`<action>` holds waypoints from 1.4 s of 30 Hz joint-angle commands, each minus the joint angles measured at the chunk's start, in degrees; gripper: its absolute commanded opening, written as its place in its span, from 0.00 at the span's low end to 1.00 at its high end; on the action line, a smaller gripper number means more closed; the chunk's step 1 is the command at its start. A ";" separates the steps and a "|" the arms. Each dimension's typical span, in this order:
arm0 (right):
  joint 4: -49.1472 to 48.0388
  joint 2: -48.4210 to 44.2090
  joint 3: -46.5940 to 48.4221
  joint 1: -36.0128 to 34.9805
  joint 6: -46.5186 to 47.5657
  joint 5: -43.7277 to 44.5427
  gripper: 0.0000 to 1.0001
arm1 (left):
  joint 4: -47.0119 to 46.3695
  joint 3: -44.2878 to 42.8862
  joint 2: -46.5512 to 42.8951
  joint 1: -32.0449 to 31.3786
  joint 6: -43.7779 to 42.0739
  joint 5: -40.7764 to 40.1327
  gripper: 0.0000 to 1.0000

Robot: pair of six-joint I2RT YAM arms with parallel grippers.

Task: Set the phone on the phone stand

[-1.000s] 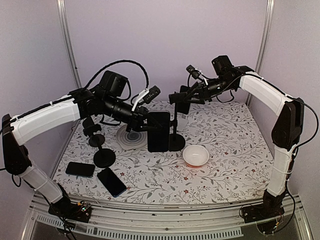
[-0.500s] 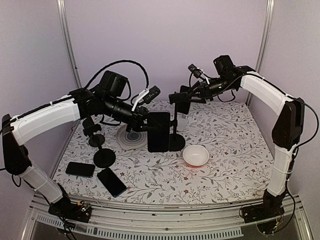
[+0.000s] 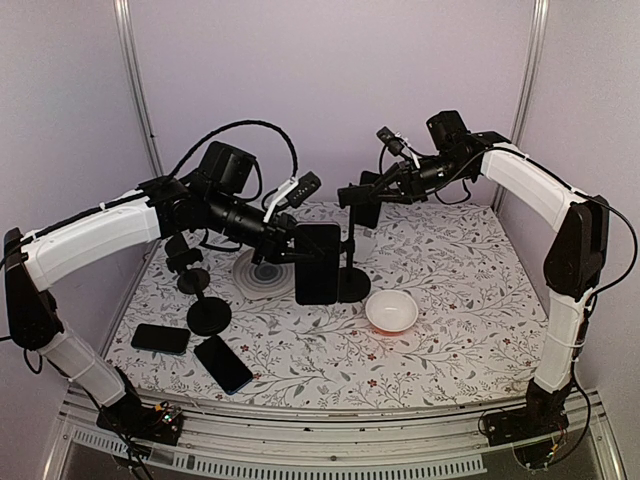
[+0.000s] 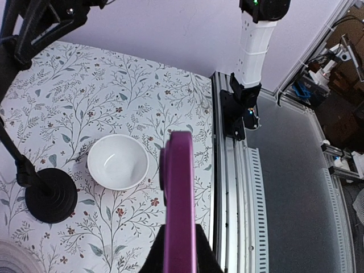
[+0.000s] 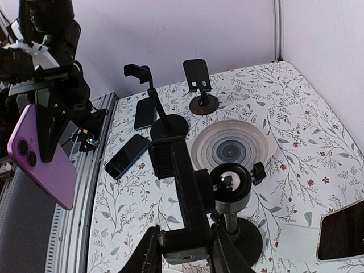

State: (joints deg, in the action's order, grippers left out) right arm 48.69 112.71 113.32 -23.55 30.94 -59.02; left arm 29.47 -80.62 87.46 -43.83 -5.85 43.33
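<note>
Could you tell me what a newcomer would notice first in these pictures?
The purple phone, held upright above mid-table by the left gripper. Just beyond it, the right gripper clasps the clamp head of the tall phone stand, with a white bowl in front of its base.

A white bowl point(image 3: 391, 311) sits empty on the flower-patterned table point(image 3: 470, 290), right of centre and toward the front. Farther back and left of centre lies a grey plate point(image 3: 258, 273) with a dark spiral in its middle. On the left side stand two spare black stands: a tall one on a round base point(image 3: 208, 316), and a shorter one point(image 3: 192, 279) just behind it. Near the front left corner two phones lie flat, a black one point(image 3: 160, 338) and, just beside it, a dark blue one point(image 3: 223, 364) turned at an angle.
</note>
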 commanded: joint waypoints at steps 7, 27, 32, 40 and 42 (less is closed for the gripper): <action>-0.44 -0.47 1.37 0.13 0.69 -3.25 0.16 | 0.10 -1.38 -0.64 0.71 -1.03 0.66 0.00; -13.22 -1.67 -1.55 -8.65 -11.33 -6.89 0.00 | -19.40 1.06 -6.11 0.68 5.52 0.44 0.00; -15.50 -2.70 -6.27 -11.15 -11.24 -6.81 0.00 | -23.03 2.55 -6.00 0.67 5.74 2.00 0.00; -20.75 -4.28 -16.07 -12.73 -12.55 -8.54 0.00 | -22.01 -0.36 -1.24 2.42 0.00 7.90 0.00; -21.00 -4.49 -16.83 -12.83 -12.63 -8.50 0.00 | -20.81 -2.96 1.00 3.74 -0.49 11.39 0.00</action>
State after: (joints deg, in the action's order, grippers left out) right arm 28.40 109.06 99.61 -35.29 20.25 -66.54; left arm 9.96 -78.89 85.34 -43.05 -3.46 48.66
